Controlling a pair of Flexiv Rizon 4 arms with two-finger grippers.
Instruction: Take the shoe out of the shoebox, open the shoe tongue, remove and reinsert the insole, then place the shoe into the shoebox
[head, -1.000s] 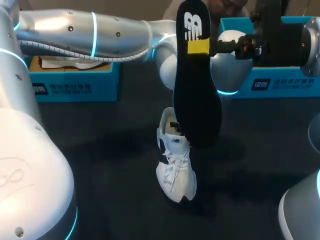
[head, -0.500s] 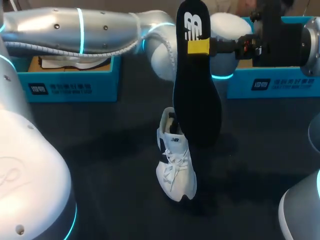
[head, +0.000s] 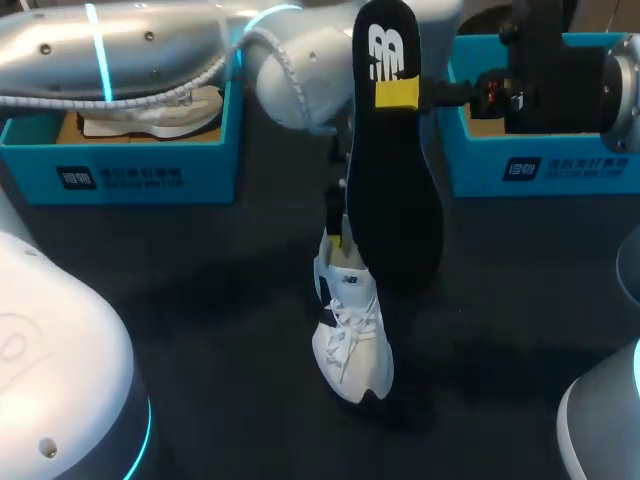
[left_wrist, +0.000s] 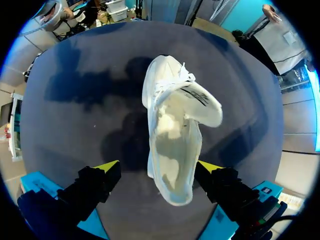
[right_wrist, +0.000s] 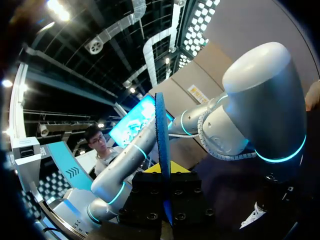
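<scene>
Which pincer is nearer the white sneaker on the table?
Left. The left pincer hangs open just above the sneaker's heel; the right pincer holds the insole upright, higher up.

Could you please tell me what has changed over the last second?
The left arm swung toward the view's left, bringing the left claw up over the heel of the shoe, open, with a finger on either side. The right claw still holds the insole upright, and the shoe has not moved.
</scene>
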